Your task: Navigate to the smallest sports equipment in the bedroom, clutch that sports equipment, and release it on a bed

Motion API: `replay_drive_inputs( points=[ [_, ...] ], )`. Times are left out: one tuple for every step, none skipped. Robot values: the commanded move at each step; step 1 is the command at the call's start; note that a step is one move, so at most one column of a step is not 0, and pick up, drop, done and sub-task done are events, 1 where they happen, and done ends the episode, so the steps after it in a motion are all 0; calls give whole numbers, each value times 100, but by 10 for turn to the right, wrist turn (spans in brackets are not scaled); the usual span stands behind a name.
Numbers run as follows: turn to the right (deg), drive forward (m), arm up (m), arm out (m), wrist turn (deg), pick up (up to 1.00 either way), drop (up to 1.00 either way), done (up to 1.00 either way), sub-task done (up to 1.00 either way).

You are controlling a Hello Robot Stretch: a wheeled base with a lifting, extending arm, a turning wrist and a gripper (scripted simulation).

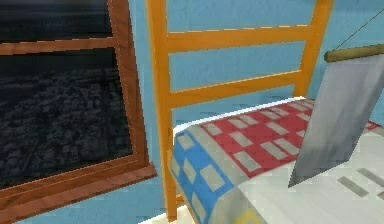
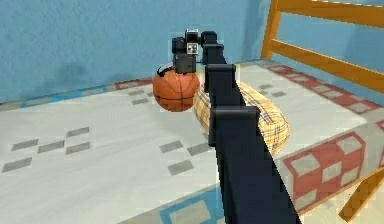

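An orange basketball (image 2: 175,89) with black seams is over the bed's pale quilt (image 2: 90,140) in the arm side view. The dark arm (image 2: 240,140) rises from the bottom edge and reaches out across the bed. Its gripper (image 2: 177,65) stands right at the top of the ball. I cannot tell whether the gripper holds the ball or the ball rests on the quilt. The same bed (image 1: 250,150) appears in the forward view with a red, blue and white patchwork cover and an orange ladder-style headboard (image 1: 235,60).
A tan plaid pillow (image 2: 262,118) lies on the bed just right of the arm. An orange bed frame (image 2: 320,45) stands at the upper right. In the forward view a brown-framed dark window (image 1: 60,90) is on the blue wall, and a grey cloth (image 1: 340,110) hangs at the right.
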Motion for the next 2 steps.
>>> replay_drive_inputs(
  points=[
    [0,0,0,-10,0,0,0,0,0],
    [0,0,0,0,0,0,0,100,0]
  ],
)
